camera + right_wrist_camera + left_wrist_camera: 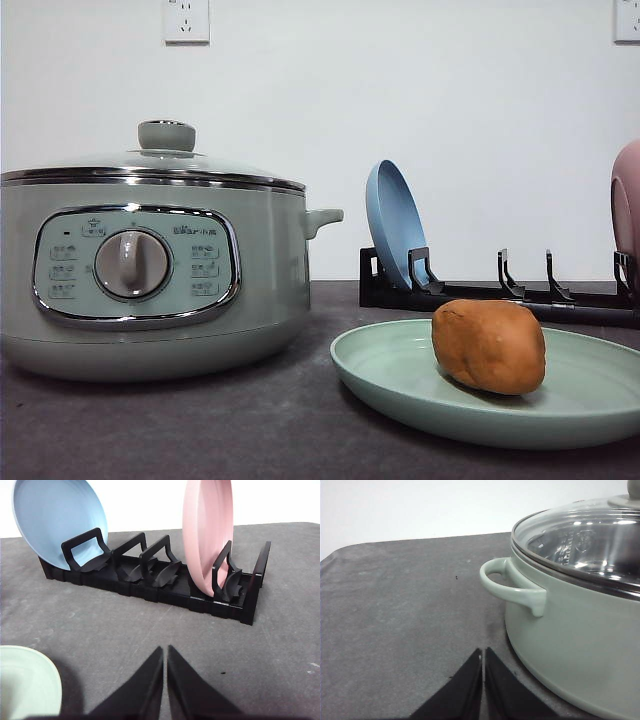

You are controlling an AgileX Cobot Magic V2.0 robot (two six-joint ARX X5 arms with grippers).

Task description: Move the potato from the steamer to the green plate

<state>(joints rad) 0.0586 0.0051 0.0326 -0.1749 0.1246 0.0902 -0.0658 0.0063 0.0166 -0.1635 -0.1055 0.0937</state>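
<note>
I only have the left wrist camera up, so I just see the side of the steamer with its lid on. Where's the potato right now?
Observer: The potato is lying on the green plate, to the right of the steamer in the front view.
Operator: Okay, and what's the right gripper doing?
Observer: The right gripper has its fingers closed together, holding nothing, over bare table facing the black dish rack.
Operator: What's in that rack?
Observer: A blue plate stands at one end and a pink dish near the other, with free slots between them.
</note>
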